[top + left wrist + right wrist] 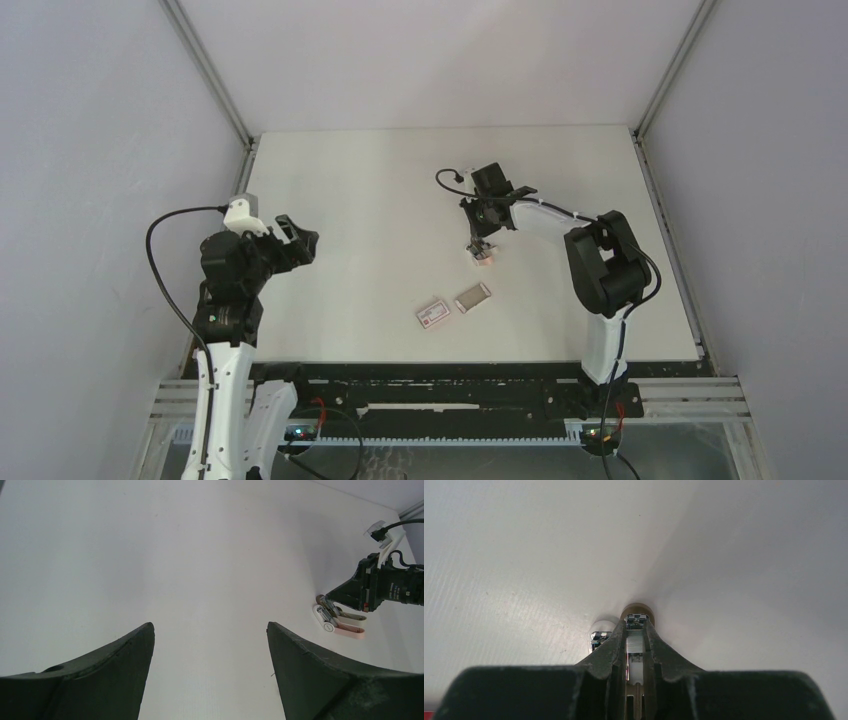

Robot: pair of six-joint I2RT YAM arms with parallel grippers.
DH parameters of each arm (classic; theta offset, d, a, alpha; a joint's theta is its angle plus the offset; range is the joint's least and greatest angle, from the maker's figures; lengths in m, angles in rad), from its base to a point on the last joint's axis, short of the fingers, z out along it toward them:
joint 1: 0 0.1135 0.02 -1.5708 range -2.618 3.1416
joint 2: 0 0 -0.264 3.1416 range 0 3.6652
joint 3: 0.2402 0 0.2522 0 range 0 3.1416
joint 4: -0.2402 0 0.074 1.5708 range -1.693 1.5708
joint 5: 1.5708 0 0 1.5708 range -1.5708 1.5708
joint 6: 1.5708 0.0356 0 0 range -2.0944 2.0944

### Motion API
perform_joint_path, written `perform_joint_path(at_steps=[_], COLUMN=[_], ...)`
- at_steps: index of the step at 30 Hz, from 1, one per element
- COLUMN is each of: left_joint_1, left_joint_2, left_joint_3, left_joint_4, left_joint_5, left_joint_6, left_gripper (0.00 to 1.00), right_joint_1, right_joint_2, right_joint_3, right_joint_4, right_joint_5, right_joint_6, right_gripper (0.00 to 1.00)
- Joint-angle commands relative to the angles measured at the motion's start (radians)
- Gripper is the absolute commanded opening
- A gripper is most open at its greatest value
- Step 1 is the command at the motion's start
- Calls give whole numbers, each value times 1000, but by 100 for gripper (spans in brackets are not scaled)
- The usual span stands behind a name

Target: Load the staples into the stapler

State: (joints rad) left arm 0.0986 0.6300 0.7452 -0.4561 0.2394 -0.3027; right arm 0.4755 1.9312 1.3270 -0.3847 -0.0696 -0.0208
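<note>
The small pink-and-white stapler (484,257) lies open on the table's right half. My right gripper (479,240) points down onto it. In the right wrist view this gripper (635,626) is shut on the stapler's (638,611) metal channel, and a short silvery strip of staples (635,642) sits in that channel between the fingers. The stapler's white lid (600,636) with its chrome part lies just left. A flat grey tray of staples (472,297) and the white box with a red label (432,314) lie nearer the front. My left gripper (300,237) hangs open and empty, far to the left.
The left wrist view shows my left gripper (210,630) over bare white table, with the right gripper (330,599) and the stapler (342,625) at the far right. Grey walls (110,150) enclose the table on three sides.
</note>
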Motion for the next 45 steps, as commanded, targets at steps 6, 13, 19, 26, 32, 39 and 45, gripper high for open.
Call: perform_joint_path(at_steps=[6, 13, 19, 26, 32, 39, 45], left_joint_1=[7, 7, 7, 8, 7, 7, 8], left_joint_2=[-11, -10, -10, -10, -10, -10, -12], left_joint_3=[2, 2, 2, 2, 2, 2, 2], left_joint_4=[27, 27, 27, 27, 26, 27, 27], left_joint_5=[6, 5, 5, 5, 5, 5, 5], left_joint_6=[20, 20, 20, 21, 20, 21, 21], left_gripper=[87, 87, 87, 87, 87, 87, 87], right_joint_1=[-18, -15, -13, -9, -7, -6, -7], right_joint_2=[12, 16, -3, -28, -19, -17, -15], right_joint_3=[31, 31, 31, 31, 33, 38, 38], right_joint_4=[23, 18, 23, 26, 23, 20, 16], right_joint_5=[-5, -13, -17, -38, -48, -58, -59], right_joint_6=[-11, -11, -9, -8, -8, -7, -8], right_gripper=[9, 9, 9, 9, 9, 9, 8])
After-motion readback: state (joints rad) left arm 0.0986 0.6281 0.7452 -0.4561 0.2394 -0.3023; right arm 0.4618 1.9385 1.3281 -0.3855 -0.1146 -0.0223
